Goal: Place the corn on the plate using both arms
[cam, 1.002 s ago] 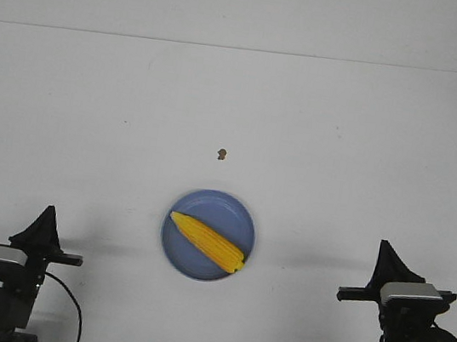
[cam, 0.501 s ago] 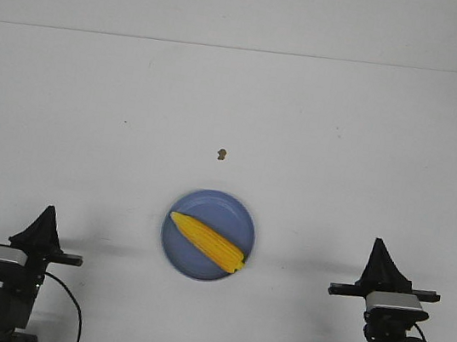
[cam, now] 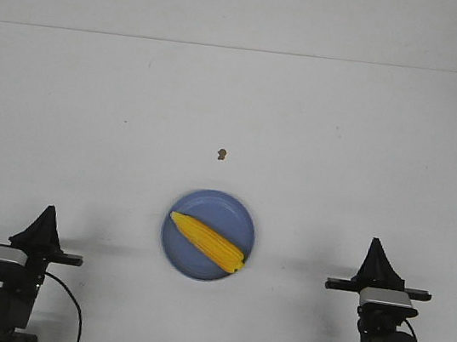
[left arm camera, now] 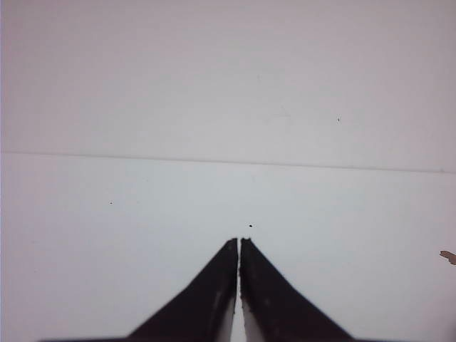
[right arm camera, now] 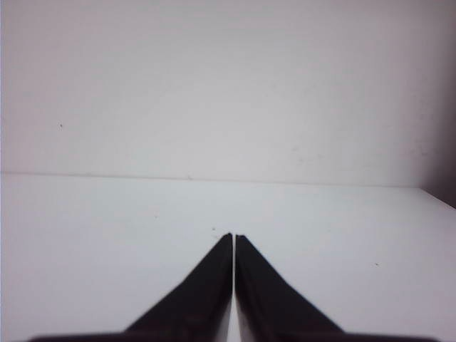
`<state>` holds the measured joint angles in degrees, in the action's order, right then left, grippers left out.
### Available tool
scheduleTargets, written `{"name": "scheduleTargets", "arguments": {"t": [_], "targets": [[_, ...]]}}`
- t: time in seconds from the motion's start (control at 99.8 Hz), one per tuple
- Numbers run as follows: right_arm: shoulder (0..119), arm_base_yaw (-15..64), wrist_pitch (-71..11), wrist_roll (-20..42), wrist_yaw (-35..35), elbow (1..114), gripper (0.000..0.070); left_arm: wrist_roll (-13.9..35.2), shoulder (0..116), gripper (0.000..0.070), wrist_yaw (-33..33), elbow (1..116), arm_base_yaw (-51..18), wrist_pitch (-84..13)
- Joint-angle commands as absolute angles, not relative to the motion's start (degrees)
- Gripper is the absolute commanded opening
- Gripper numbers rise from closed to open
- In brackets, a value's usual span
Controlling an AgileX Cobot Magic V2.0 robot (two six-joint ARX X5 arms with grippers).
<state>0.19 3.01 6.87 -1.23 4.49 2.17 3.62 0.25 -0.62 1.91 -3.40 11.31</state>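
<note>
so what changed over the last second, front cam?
Only the right gripper moved: it shifted left toward the robot's middle and swung to point straight ahead, its camera block squaring up. Its fingers are together and it holds nothing. The left gripper stayed parked, also closed. The corn lies diagonally on the plate as before, and the small brown speck behind the plate has not moved.

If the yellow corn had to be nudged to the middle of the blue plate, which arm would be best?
Probably the right gripper: the yellow corn cob's thick end lies by the round blue plate's right rim, facing it. The left gripper, also shut, sits farther from that end.
</note>
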Motion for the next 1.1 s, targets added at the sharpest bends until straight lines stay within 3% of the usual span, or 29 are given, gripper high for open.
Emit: {"name": "scheduleTargets", "arguments": {"t": [0.0, 1.092], "targets": [[0.1, 2.5, 8.3, -0.6, 4.6, 1.5, 0.0013, 3.7, 0.2, 0.0013, -0.4, 0.8, -3.4, 12.1], [0.1, 0.5, 10.3, 0.4, 4.5, 0.7, 0.0013, 3.7, 0.2, 0.0013, -0.5, 0.8, -3.4, 12.1]]}}
